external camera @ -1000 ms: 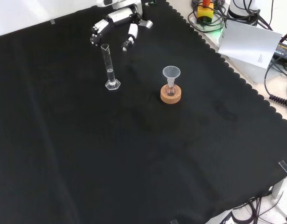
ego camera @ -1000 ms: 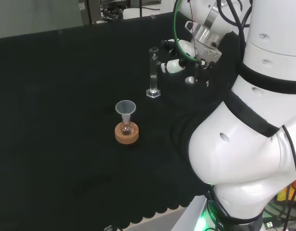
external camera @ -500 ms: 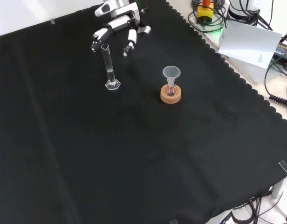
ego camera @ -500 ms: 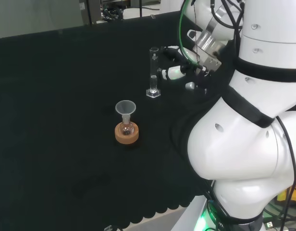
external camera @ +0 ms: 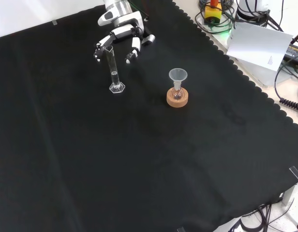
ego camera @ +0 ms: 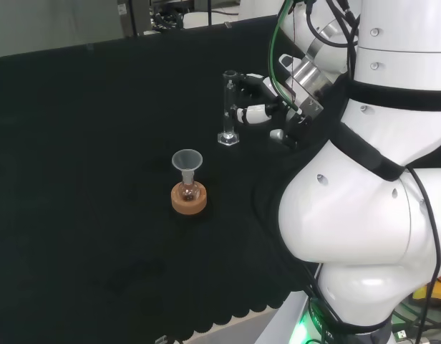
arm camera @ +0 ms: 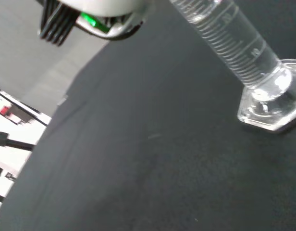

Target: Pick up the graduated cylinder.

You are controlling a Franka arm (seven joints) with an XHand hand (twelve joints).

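Wrist view: graduated cylinder (arm camera: 244, 53) markings.

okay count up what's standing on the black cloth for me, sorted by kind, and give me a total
Graduated cylinder: 1
Funnel: 1
Small flask under the funnel: 1
Cork ring stand: 1
Total: 4
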